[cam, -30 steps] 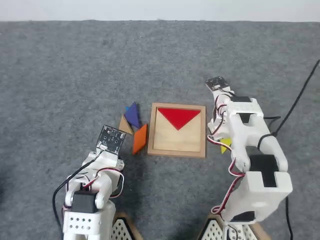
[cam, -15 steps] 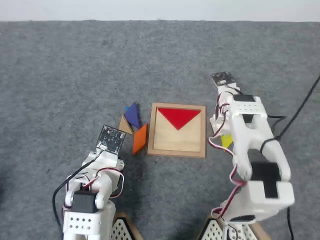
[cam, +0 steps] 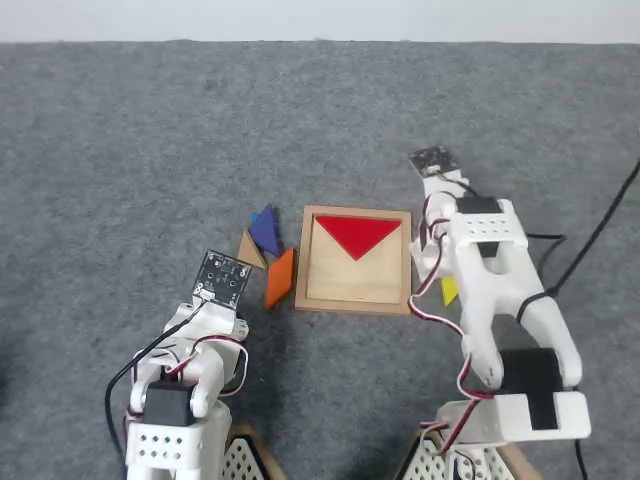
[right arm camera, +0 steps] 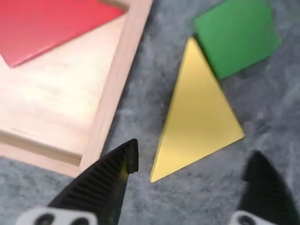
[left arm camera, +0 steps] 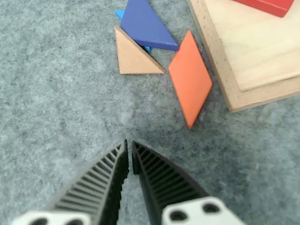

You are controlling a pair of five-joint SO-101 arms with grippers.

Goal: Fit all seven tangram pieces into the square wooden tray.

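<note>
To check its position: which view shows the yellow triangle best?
The right wrist view: the whole yellow triangle lies flat beside the tray. The high view shows one corner beside the right arm; the left wrist view faces other pieces.

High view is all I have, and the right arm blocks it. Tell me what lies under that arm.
Observer: A yellow triangle lies flat on the carpet beside the tray, a green square at its tip.
Operator: Report the right hand.
Observer: The right hand is open, one finger either side of the triangle.
Operator: Now the left hand.
Observer: The left hand is shut over bare carpet, short of the orange parallelogram.
</note>
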